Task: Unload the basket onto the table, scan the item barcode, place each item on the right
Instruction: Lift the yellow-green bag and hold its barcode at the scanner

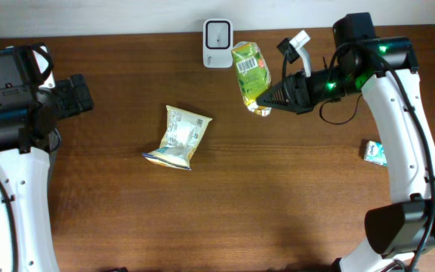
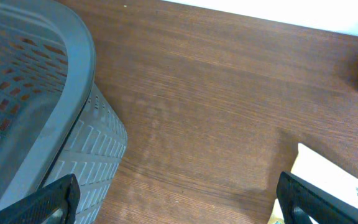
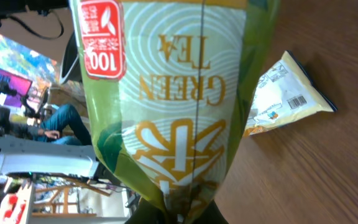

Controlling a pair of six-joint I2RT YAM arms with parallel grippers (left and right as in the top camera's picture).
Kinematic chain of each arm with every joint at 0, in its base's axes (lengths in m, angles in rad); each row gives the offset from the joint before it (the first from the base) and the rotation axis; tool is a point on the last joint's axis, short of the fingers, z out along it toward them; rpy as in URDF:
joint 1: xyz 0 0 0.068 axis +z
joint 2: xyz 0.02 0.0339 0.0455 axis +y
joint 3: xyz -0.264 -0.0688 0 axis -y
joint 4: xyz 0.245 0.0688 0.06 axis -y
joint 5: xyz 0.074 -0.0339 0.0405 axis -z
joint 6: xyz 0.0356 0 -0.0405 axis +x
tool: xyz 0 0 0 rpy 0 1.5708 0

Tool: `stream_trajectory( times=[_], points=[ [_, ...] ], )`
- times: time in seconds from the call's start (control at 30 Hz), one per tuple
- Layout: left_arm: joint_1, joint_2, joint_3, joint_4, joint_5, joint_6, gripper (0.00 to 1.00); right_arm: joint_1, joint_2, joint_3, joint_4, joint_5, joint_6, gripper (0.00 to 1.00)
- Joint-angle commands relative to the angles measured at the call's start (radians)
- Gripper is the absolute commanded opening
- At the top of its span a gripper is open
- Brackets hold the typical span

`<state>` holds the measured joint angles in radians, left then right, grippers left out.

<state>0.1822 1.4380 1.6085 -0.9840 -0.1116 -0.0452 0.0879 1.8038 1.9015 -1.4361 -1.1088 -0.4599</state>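
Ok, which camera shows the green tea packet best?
The overhead view: the whole green tea packet shows, pinched by the right gripper beside the scanner. The right wrist view crops it close; the left wrist view misses it.

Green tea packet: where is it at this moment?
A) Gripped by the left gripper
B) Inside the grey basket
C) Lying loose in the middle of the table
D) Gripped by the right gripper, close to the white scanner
D: the right gripper is shut on one end of the green tea packet, which sits just beside the white scanner at the table's far edge.
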Motion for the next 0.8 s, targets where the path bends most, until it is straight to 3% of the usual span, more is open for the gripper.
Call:
stream_trajectory(
  times=[0.0, 0.13, 0.2, 0.3, 0.4, 0.43, 0.5, 0.57, 0.63, 0.77],
  points=[
    [0.004, -0.004, 0.01, 0.002, 0.003, 0.006, 0.99, 0.037, -0.019, 0.023, 0.0, -0.077, -0.087, 0.04],
    [0.004, -0.004, 0.01, 0.001, 0.003, 0.006, 0.99, 0.037, -0.019, 0.023, 0.002, -0.071, -0.075, 0.04],
    [0.004, -0.004, 0.01, 0.002, 0.003, 0.006, 0.99, 0.055, -0.019, 0.035, 0.079, 0.105, 0.137, 0.04],
    [0.004, -0.004, 0.01, 0.001, 0.003, 0.006, 0.99, 0.194, -0.009, 0.22, 0.135, 0.685, 0.403, 0.04],
    [0.004, -0.004, 0.01, 0.001, 0.003, 0.006, 0.99, 0.34, 0.038, 0.282, 0.249, 1.305, 0.423, 0.04],
    [0.004, -0.004, 0.01, 0.002, 0.003, 0.006, 0.99, 0.384, 0.087, 0.281, 0.326, 1.512, 0.386, 0.04],
    [0.004, -0.004, 0.01, 0.002, 0.003, 0.006, 0.99, 0.409, 0.245, 0.281, 0.541, 1.724, 0.157, 0.04],
    [0.004, -0.004, 0.01, 0.002, 0.003, 0.006, 0.99, 0.406, 0.351, 0.281, 0.714, 1.785, -0.014, 0.04],
    [0.004, -0.004, 0.01, 0.001, 0.003, 0.006, 0.99, 0.406, 0.488, 0.281, 1.001, 1.86, -0.245, 0.04],
    [0.004, -0.004, 0.01, 0.002, 0.003, 0.006, 0.99, 0.401, 0.629, 0.281, 1.273, 1.884, -0.529, 0.04]
  ],
)
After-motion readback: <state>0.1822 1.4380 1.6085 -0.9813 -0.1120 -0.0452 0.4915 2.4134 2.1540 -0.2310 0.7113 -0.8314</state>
